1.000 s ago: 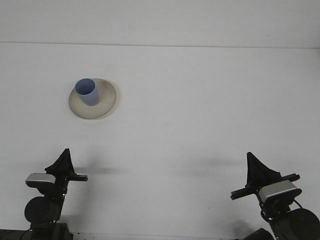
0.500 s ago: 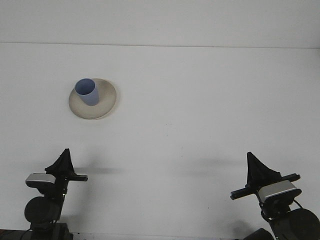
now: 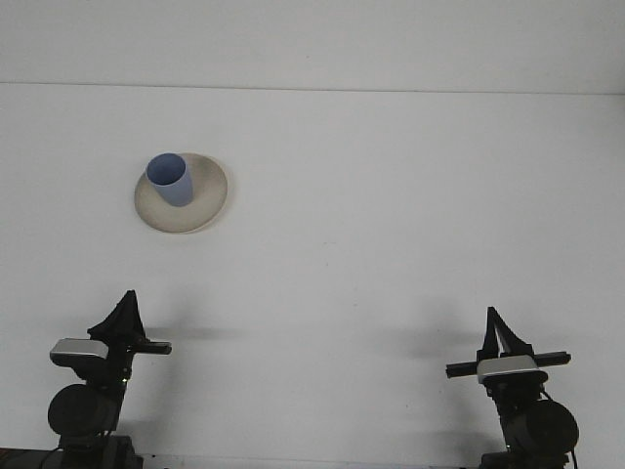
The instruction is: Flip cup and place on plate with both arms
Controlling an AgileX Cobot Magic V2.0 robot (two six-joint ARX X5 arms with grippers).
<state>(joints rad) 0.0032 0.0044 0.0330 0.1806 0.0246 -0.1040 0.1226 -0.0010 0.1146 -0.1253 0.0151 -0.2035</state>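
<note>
Cup (image 3: 168, 180), blue, stands mouth-up on the cream plate (image 3: 209, 198), seated toward the plate's left half, on the far left part of the white table (image 3: 391, 215). Judged from this, the flip and the placing look complete: the opening faces upward and the base rests on the plate, nothing holding it. Both arms sit low at the near edge, well apart from the plate and from each other. The left gripper (image 3: 125, 311) points up and away from the table top, its fingers drawn together to a narrow tip, with nothing between them. The right gripper (image 3: 498, 327) shows the same pose, fingers closed to a point, empty. My reading: these are parked positions, pulled back so the cup stands clear and undisturbed. No other object on the table.
</note>
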